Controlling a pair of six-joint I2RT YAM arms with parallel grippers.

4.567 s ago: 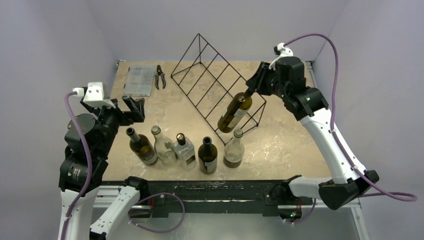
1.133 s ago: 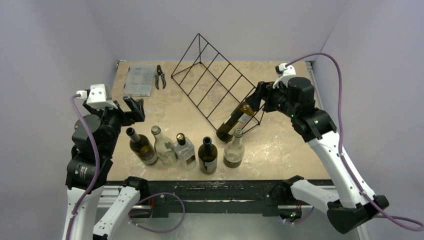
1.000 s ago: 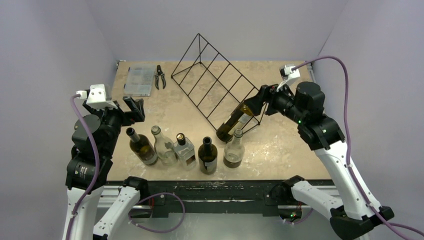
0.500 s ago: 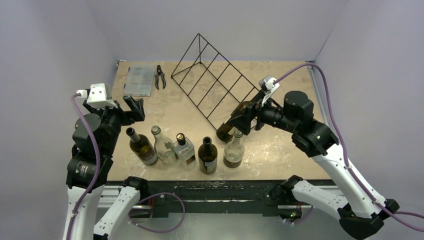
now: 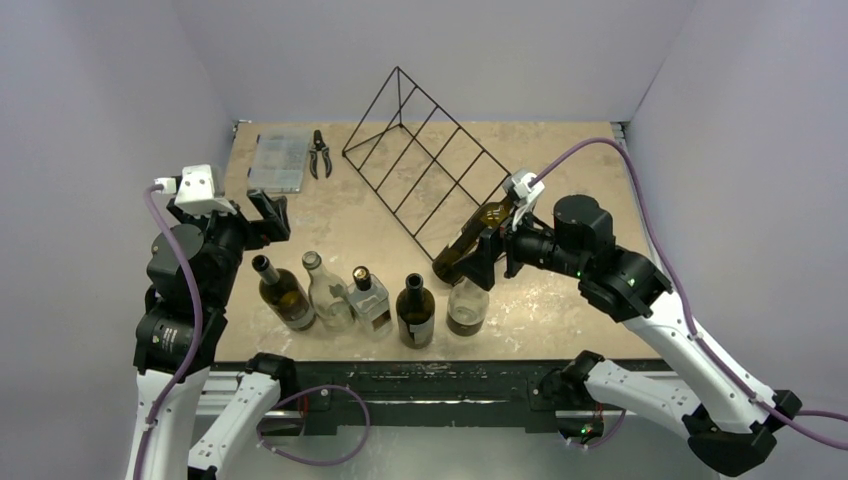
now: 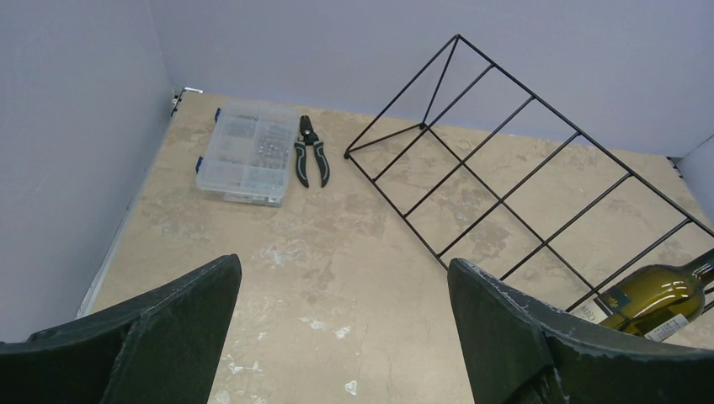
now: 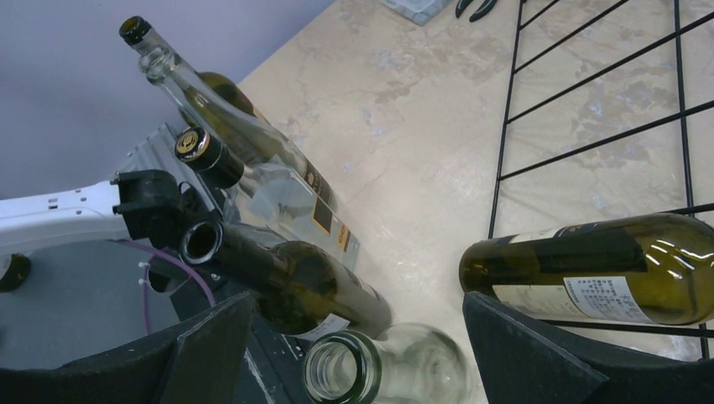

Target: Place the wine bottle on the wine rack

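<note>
Wine bottle point(image 7: 606, 278) lies in the rightmost slot of the wine rack point(image 5: 432, 178), apparently free; right gripper point(image 5: 478, 262) spread wide just beside it, left gripper point(image 6: 341, 328) spread, empty.

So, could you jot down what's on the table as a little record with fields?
Wine rack: black wire frame, far middle of table
Wine bottle: lying in the rack's right end slot
Standing bottles: five in a row near the front edge
Right gripper: open, empty, beside the racked bottle
Left gripper: open, empty, over the left side
Extras: parts box, pliers, far left
</note>
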